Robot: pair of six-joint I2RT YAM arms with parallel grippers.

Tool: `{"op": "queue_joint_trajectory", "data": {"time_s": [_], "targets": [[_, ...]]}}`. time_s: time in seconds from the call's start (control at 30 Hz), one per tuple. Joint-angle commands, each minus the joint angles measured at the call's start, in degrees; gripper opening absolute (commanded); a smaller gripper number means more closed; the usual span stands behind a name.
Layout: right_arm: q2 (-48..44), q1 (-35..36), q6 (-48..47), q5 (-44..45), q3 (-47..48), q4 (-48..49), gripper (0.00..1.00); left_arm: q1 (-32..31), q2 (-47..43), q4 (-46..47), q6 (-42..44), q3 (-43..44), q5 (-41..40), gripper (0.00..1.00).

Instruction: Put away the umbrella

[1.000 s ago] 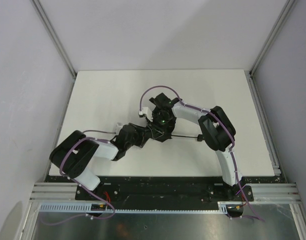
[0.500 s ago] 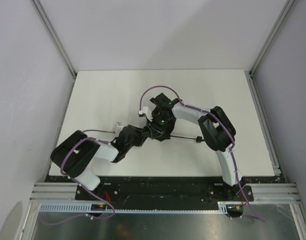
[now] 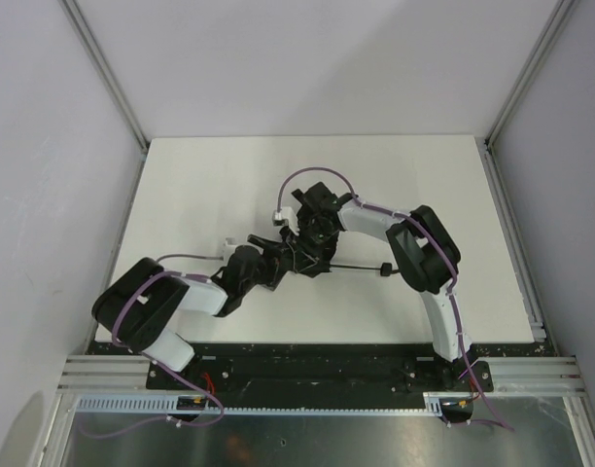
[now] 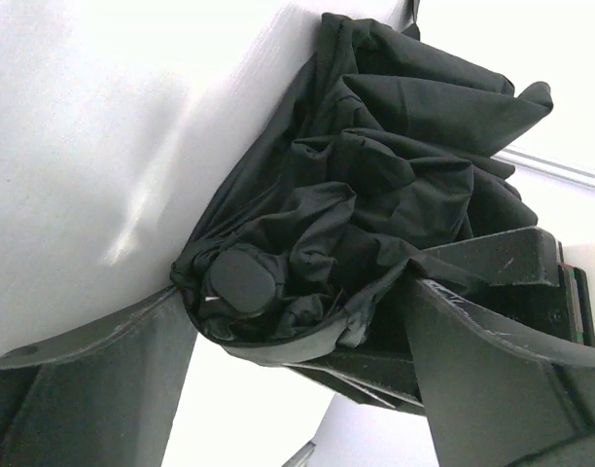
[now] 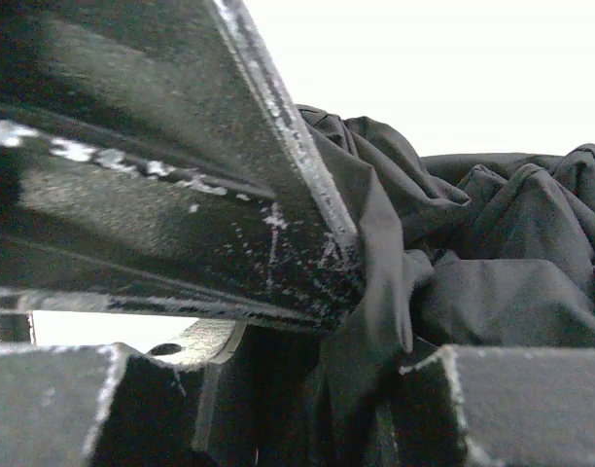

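Observation:
The umbrella (image 3: pixel 299 255) lies mid-table as a crumpled black fabric bundle. Its thin shaft (image 3: pixel 351 268) runs right to a small knob handle (image 3: pixel 383 269). My right gripper (image 3: pixel 312 233) comes down on the bundle from behind. In the right wrist view my right gripper (image 5: pixel 385 321) is shut on a fold of the umbrella's fabric (image 5: pixel 511 263). My left gripper (image 3: pixel 275 257) is at the bundle's left end. In the left wrist view my left gripper (image 4: pixel 297 302) is open, its fingers (image 4: pixel 84 389) wide apart on either side of the fabric (image 4: pixel 375 185) and its round end cap (image 4: pixel 239 279).
The white table (image 3: pixel 200 185) is fenced by metal frame posts (image 3: pixel 108 73) and grey walls on the left, right and back. Both arms' bases sit on the black rail (image 3: pixel 307 365) at the near edge. A finger of the right gripper (image 4: pixel 516 263) shows past the fabric in the left wrist view.
My left gripper narrowed on the fabric's end, then opened wide, and it has drawn back a little from the bundle. The right gripper keeps its hold and has barely shifted.

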Motion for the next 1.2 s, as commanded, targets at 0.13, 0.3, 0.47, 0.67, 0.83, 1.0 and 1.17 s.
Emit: {"op": "queue_joint_trajectory", "data": {"time_s": [0.13, 0.3, 0.47, 0.67, 0.83, 1.0, 1.17], "targets": [[-1.51, 2.85, 0.71, -13.53, -3.74, -7.69, 0.0, 0.54, 5.79, -12.26, 3.64, -1.06, -6.55, 0.69], [-1.56, 3.95, 1.0, -12.54, -3.76, -8.23, 0.0, 0.51, 4.32, -12.29, 10.59, -0.11, -8.13, 0.46], [-2.28, 4.44, 6.6, -7.22, -5.36, -3.22, 0.08, 0.7, 3.15, -12.31, 15.94, 0.52, -7.06, 0.23], [-8.69, 4.38, 14.83, 2.94, -10.35, 6.05, 0.45, 0.52, 2.6, -12.63, 19.05, 0.45, -4.51, 0.11], [-16.66, 4.77, 19.15, 9.92, -11.67, 7.47, 0.76, 0.34, 1.38, -12.79, 19.14, -0.4, -3.34, 0.08], [-27.96, 6.68, 22.49, 19.67, -16.72, 9.52, 0.95, 0.4, -0.42, -13.87, 18.9, -0.8, -2.37, 0.01], [-39.53, 12.8, 23.13, 39.85, -26.8, 16.96, 0.99, 0.47, -2.03, -17.97, 16.38, -0.76, -0.41, 0.0]]}}
